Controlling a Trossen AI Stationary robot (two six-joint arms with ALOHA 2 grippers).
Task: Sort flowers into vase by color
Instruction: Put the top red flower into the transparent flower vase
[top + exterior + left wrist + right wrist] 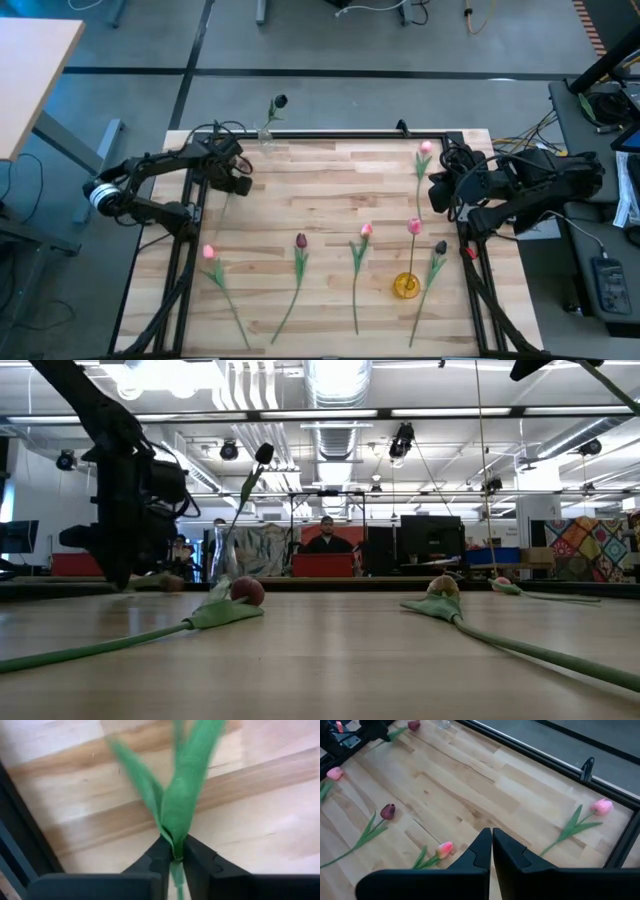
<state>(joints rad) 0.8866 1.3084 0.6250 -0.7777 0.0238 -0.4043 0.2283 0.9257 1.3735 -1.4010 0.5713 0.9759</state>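
Note:
My left gripper [238, 180] stands at the table's far left, pointing down, shut on a maroon flower [413, 725] whose green leaves [182, 805] spread away from the fingers. My right gripper [445, 190] hovers shut over the table's right side, holding nothing. Several other flowers lie flat on the wood: a pink one [209, 252], a maroon one [301, 240], a pink one [366, 230], a dark one [440, 247] and a pink one [425, 148]. A clear vase [266, 135] at the far edge holds a dark flower [280, 101]. A yellow vase [405, 285] stands near right with a pink flower [414, 227] in it. My left gripper pinches the flower between its two fingers where the leaves join the stem [175, 851]. The fingers come from above, pointing down. The leaves reach out past the fingertips over the wood. Whether the flower is lifted clear of the table, I cannot tell.
A black frame [330, 133] runs along the table's far edge and down both sides. In the low view two flowers [247, 590] [443, 588] lie close to the near edge. A person [327, 535] sits in the room beyond the table.

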